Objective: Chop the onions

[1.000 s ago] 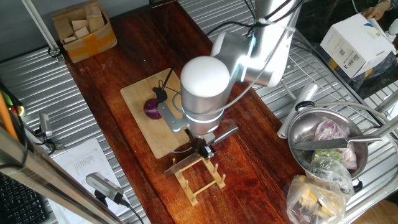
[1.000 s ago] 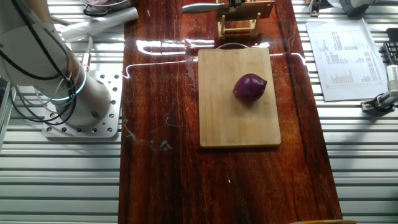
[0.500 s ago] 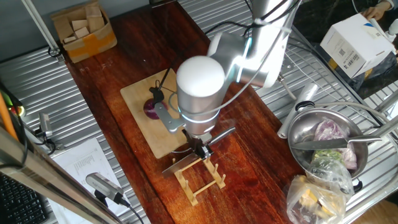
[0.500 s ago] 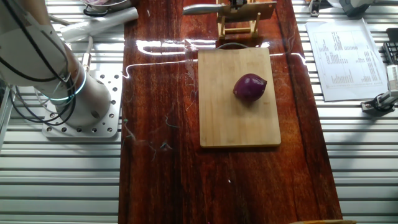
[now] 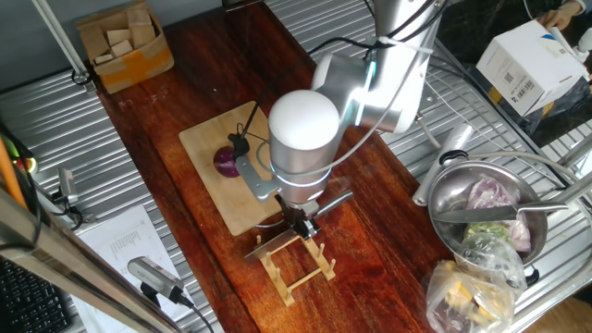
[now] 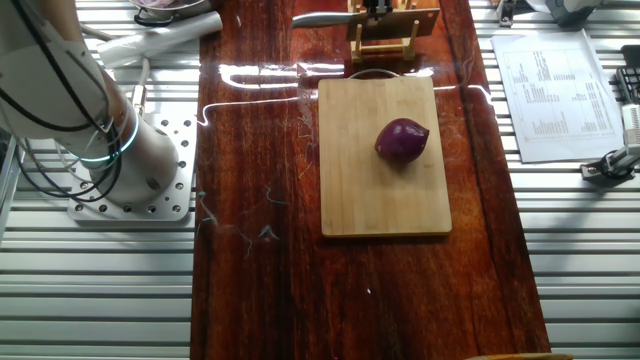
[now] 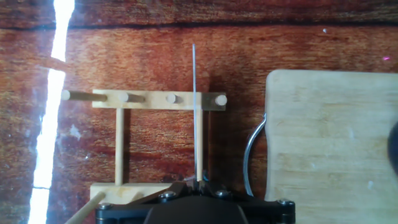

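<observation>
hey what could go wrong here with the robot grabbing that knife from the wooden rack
The knife sits edge-down between the pegs of the wooden rack, so lifting at a slant may snag a peg and drag the light rack along. The red onion is round and loose on the bamboo board, so it may roll under the blade. The gripper holds the knife near where blade and handle meet, so a shallow hold could let the knife twist.

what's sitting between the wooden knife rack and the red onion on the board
In the other fixed view, between the wooden rack and the red onion there is bare cutting board and a thin curved metal piece at its edge.
</observation>
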You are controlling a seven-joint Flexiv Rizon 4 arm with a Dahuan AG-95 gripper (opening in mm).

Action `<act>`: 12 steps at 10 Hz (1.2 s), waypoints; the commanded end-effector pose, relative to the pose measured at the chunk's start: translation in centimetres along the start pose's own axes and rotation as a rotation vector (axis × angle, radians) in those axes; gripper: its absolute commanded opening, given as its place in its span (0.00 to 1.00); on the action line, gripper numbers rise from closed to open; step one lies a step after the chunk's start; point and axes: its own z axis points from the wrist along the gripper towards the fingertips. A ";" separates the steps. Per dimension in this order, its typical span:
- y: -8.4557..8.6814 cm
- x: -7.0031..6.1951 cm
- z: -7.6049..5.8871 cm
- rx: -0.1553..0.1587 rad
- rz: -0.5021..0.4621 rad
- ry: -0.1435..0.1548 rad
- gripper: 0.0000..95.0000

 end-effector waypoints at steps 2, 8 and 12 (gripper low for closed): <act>-0.1 0.0 0.5 0.004 0.003 -0.007 0.00; -0.1 -0.1 0.7 -0.001 -0.001 -0.023 0.00; -0.1 -0.1 0.8 0.000 -0.007 -0.020 0.00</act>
